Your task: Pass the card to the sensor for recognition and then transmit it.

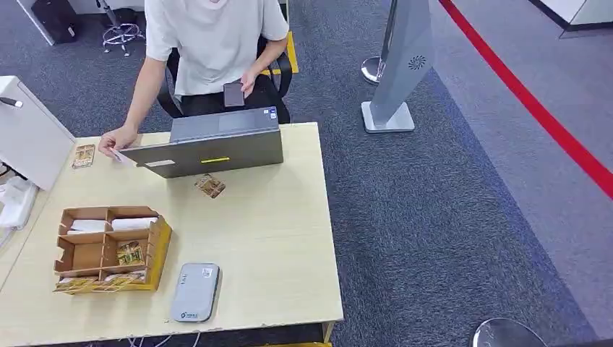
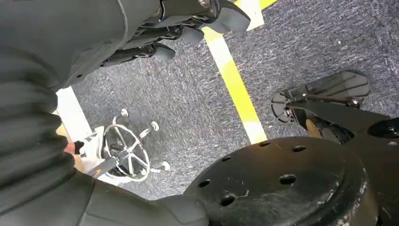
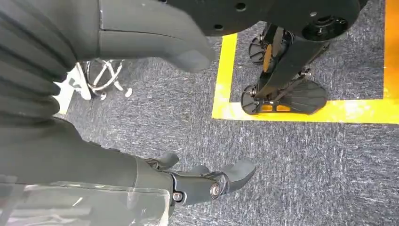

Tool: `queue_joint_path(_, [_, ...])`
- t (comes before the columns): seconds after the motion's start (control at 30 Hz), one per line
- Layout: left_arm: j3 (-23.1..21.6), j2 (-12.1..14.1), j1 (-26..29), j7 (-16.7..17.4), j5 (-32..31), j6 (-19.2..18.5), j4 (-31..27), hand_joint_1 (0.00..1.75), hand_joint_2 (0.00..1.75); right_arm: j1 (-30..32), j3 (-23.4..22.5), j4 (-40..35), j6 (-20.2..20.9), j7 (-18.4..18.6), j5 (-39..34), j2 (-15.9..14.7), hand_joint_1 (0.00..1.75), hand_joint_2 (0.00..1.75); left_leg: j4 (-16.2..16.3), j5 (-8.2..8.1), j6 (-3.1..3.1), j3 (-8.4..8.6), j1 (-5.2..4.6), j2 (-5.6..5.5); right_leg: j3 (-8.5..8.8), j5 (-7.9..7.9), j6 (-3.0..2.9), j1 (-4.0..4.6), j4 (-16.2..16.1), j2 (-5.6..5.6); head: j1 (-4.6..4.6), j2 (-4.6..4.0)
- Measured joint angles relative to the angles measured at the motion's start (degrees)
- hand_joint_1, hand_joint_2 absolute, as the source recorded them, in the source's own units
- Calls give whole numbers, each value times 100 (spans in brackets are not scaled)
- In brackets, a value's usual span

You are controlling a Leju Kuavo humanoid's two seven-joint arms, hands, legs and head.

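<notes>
A: Where do we find our hands?

B: Both hang over carpet. Our left hand (image 2: 188, 23) and right hand (image 3: 207, 181) hold nothing, fingers loosely apart.

A: And the card?

B: In the head view, one card (image 1: 209, 186) lies at centre left of the frame on the table (image 1: 275, 238), just below the laptop (image 1: 209, 144). The grey sensor (image 1: 194, 292) sits at lower left, beside the cardboard tray (image 1: 163, 242).

A: Which step?

B: We judge nothing is begun; next we must raise a hand and pick up that card.
</notes>
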Motion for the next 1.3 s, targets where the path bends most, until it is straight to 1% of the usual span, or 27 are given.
queue_joint_path(0.43, [41, -11, -13, 0, 0, 0, 59, 0, 175, 12, -13, -17, 0, 0, 0, 7, 0, 0, 0, 0, 0, 0, -1, 0, 0, 0, 0, 0, 0, 0, 0, -2])
queue_joint_path(0.47, [48, -11, -13, 0, 0, 0, 61, 0, 175, 12, -13, -17, 0, 0, 0, 7, 0, 175, 0, 0, 0, 0, 0, 0, 0, 0, 0, 0, 0, 0, 0, -2])
queue_joint_path(1.3, [70, -35, -14, 0, 0, 0, 72, 0, 175, 15, -13, -20, 2, 0, 0, 9, 0, 175, 0, 0, 0, 0, 0, 0, 0, 0, 0, 0, 0, 0, 0, -2])
